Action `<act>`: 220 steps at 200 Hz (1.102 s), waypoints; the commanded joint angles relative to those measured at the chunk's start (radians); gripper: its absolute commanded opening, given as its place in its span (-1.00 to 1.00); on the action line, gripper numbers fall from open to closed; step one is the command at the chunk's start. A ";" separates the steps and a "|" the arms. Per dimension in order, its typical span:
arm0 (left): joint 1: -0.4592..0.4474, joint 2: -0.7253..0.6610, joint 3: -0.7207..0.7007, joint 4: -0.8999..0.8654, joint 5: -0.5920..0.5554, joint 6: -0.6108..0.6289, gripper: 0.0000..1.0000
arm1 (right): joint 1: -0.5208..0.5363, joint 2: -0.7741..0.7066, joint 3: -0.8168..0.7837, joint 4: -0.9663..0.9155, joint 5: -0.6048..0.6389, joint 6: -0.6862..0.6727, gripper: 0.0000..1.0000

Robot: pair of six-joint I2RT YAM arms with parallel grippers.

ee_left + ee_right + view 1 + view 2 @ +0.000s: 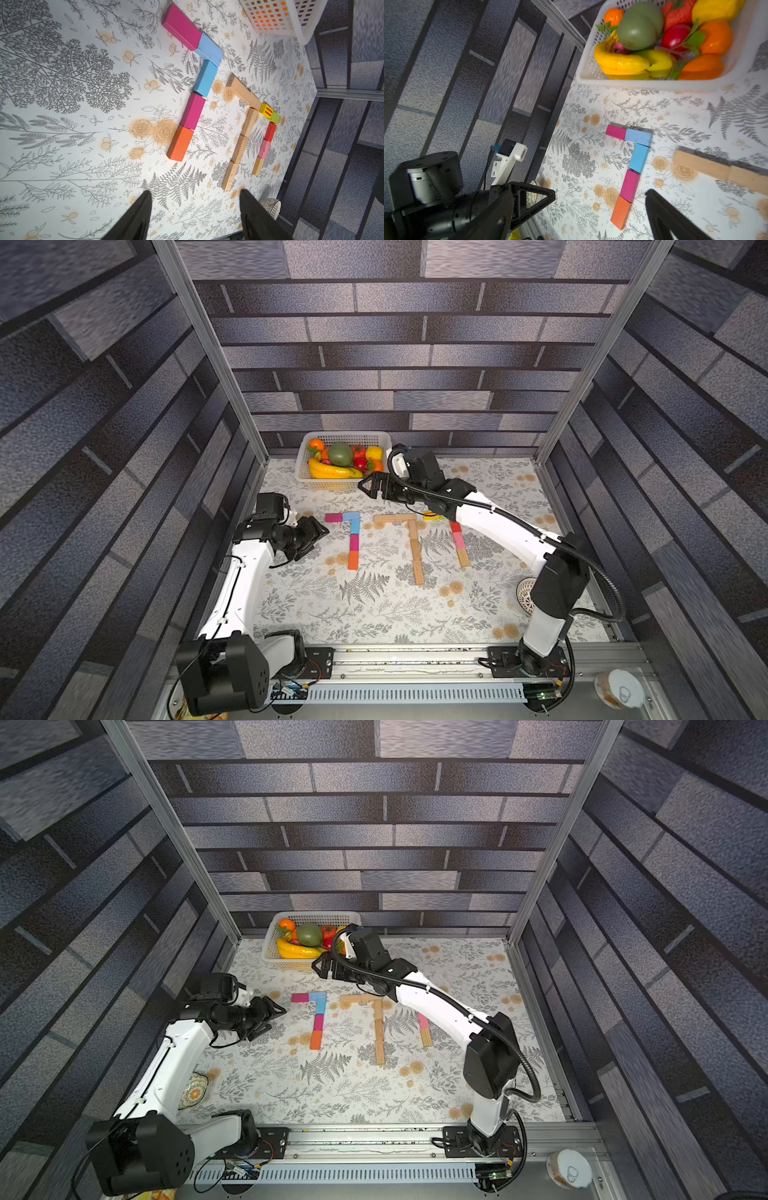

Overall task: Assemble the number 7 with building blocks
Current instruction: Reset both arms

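Three figures of building blocks lie on the floral cloth. A coloured number 7 (354, 537) (319, 1017) (199, 79) (638, 158) runs magenta, light blue, blue, magenta, orange. Right of it lies a plain tan one (413, 543) (241, 145). A third (459, 543) (268, 133) has a yellow and green bar over a red, pink and tan stem, partly hidden by the right arm. My left gripper (318, 533) (195, 192) hovers open and empty just left of the coloured figure. My right gripper (365, 485) (579, 192) hangs open and empty behind the figures, by the basket.
A white basket (305, 472) (633, 84) of toy fruit stands at the back. A small patterned bowl (525, 595) (271, 204) sits by the right arm, a patterned dish (193, 1090) by the left arm. A can (621, 691) stands beyond the front rail.
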 commanded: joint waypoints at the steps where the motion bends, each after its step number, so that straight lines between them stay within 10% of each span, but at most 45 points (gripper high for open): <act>1: -0.016 -0.062 -0.004 0.003 -0.019 0.003 0.48 | -0.043 -0.103 -0.032 -0.110 0.082 -0.107 1.00; 20: -0.029 -0.123 0.000 0.023 -0.055 0.000 1.00 | -0.089 -0.202 -0.063 -0.151 0.116 -0.169 1.00; 145: -0.084 -0.193 0.070 0.300 -0.197 0.047 0.99 | -0.175 -0.970 -0.726 0.340 0.728 -0.581 1.00; 220: -0.106 -0.412 -0.264 0.780 -0.412 0.130 0.99 | -0.185 -1.117 -0.864 0.256 0.857 -0.691 1.00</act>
